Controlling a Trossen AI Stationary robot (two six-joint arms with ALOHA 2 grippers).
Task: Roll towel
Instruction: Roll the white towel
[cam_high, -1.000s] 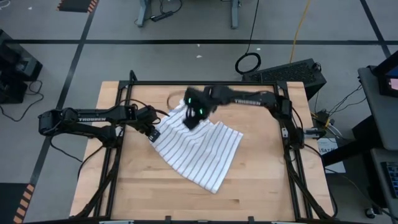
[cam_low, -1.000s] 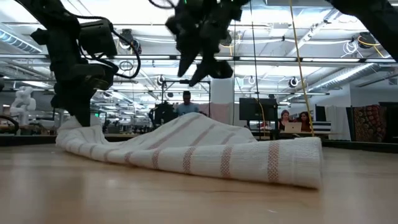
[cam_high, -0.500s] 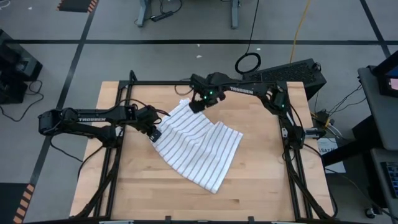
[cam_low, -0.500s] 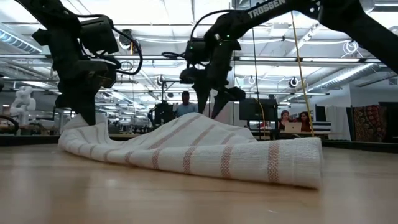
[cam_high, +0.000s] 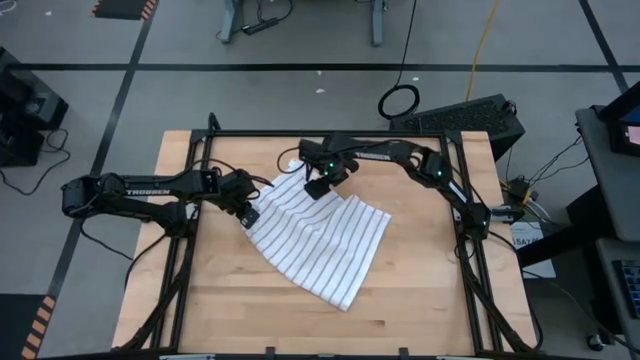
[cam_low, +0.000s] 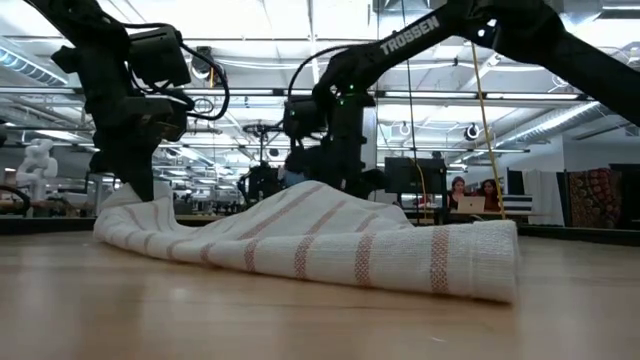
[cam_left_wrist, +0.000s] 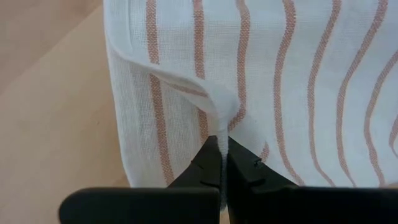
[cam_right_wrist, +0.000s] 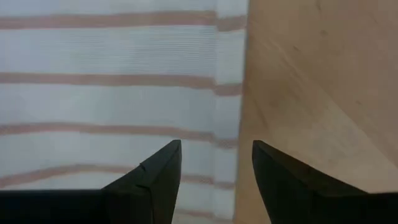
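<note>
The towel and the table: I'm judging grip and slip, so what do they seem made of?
The towel: thin woven cloth, matte, likely cotton; the weave shows and it puckers between the left fingers. The table: pale wood, smooth, with visible grain.

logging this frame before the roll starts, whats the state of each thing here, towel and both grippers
towel: unrolled, lying rumpled on the table, one corner pinched up into a fold
left gripper: shut on the towel's edge at its left corner
right gripper: open, holding nothing, low over the towel's far edge where cloth meets bare wood
</note>
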